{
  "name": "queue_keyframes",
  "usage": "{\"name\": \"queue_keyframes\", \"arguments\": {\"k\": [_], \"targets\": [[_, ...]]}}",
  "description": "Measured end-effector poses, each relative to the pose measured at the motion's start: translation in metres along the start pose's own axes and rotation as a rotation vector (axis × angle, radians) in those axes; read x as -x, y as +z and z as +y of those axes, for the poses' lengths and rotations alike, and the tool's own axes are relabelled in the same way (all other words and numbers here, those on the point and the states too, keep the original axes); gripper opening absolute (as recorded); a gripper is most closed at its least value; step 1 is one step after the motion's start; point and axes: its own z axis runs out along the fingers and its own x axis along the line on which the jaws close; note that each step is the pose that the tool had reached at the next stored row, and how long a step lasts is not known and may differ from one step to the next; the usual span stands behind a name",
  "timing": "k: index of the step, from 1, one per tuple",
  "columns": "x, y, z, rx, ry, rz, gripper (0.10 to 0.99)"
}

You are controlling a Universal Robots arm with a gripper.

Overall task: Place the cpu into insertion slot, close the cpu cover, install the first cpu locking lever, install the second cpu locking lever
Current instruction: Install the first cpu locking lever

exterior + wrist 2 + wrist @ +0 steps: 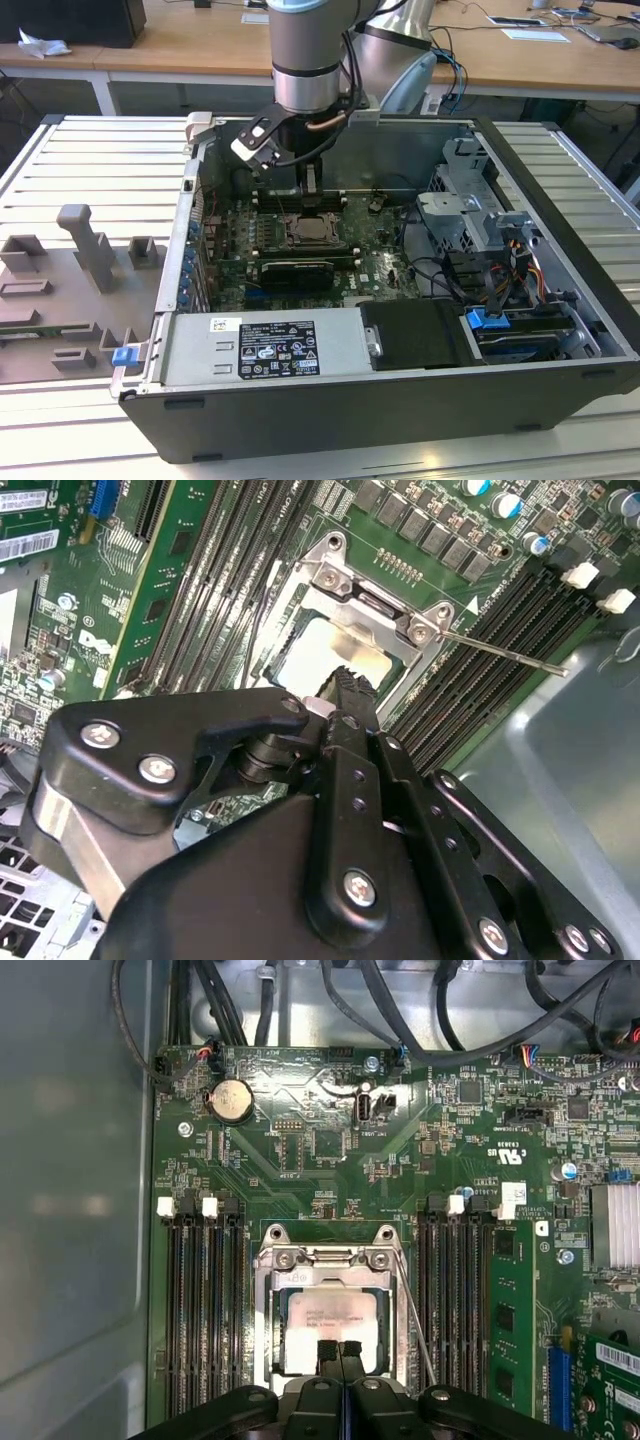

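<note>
hovering low over the socket (pixel 305 232), the gripper (pixel 340 1352) has its two fingertips pressed together with nothing between them, their joined tip just above one edge of the cpu (pixel 330 1325); whether it touches the metal cannot be told. the cpu already sits in its slot, pale face up, in the middle stretch of the motherboard (pixel 330 1160), between the two banks of memory slots (pixel 205 1310), inside the open computer case (pixel 400 425). the cpu cover (pixel 264 1310) appears to lie flat over it, its frame ringing the cpu, which shows through the square cut-out, so the first two steps look done or nearly so. a thin locking lever (pixel 418 1330) slants away from one corner of the socket toward the memory slots on that side and is not held down, which puts the work at the first lever; the state of the other lever cannot be made out. judged from this, the lever step calls for the closed tip to bear on that slim rod, swing it down along the side of the frame and lock its end at the socket's edge. the rod looks narrow and springy, so the tip could slide off it, and pressing in the wrong place would load the cpu or the fragile slots beside it.
</note>
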Motion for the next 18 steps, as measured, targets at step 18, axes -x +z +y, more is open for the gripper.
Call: {"name": "queue_keyframes", "arguments": {"k": [18], "targets": [[0.0008,-0.0327,0.0022,0.004,-0.122,0.004,0.106]]}}
